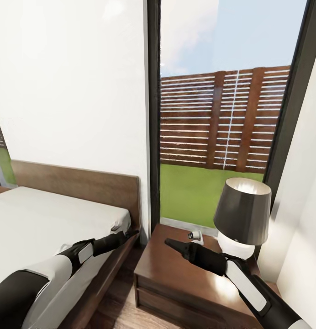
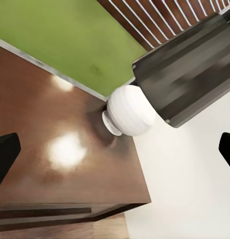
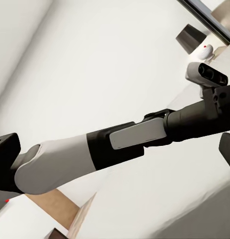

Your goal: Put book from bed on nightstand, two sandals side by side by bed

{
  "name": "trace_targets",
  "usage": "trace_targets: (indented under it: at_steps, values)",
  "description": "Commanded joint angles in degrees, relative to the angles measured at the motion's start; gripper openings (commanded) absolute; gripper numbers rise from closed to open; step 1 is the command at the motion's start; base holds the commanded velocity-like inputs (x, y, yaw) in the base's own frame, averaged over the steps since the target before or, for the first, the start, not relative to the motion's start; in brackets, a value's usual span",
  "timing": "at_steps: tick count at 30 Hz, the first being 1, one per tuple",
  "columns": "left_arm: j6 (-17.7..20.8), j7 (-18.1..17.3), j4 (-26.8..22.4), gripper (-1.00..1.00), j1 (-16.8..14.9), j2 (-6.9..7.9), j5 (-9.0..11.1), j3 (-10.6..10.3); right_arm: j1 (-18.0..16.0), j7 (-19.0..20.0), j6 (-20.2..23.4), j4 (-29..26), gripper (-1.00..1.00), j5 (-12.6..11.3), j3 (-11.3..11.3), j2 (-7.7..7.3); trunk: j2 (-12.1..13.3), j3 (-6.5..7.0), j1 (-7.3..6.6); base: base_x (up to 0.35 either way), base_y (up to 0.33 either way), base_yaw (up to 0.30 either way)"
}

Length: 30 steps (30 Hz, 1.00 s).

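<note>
From the head camera I see the bed [image 1: 44, 219] at lower left and the nightstand [image 1: 176, 274] at lower centre, a lamp [image 1: 242, 214] on it. My left gripper [image 1: 130, 234] and right gripper [image 1: 169, 242] hold nothing; both wrist cameras show fingers spread wide.

The bed [image 1: 48, 214] has a dark wooden headboard and a plain pale mattress. Just beside it stands the glossy reddish-brown nightstand [image 1: 176, 274], under the window.

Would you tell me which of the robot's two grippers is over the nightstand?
The right gripper, above the nightstand near the lamp; the left gripper is by the bed.
</note>
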Motion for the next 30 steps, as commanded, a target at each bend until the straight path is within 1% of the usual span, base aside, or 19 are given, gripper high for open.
trace_targets:
  at_steps: [1, 23, 30]
  values:
    - [0.5, -0.1, 0.0, 1.0, 0.0, 0.02, 0.6, -0.4, -0.1, -0.1, 0.4, 0.0, 1.0, -0.6, 0.1, -0.06, -0.4, -0.25, 0.22, 0.0, 0.0, 0.0]
    - [0.5, -0.1, 0.0, 1.0, 0.0, 0.02, 0.6, -0.4, -0.1, -0.1, 0.4, 0.0, 1.0, -0.6, 0.1, -0.01, -9.3, -4.2, 5.05, 0.0, 0.0, 0.0]
    - [0.5, -0.2, 0.0, 1.0, 0.0, 0.02, 0.6, -0.4, -0.1, -0.1, 0.4, 0.0, 1.0, -0.6, 0.1, -0.01, -9.3, -4.2, 5.05, 0.0, 0.0, 0.0]
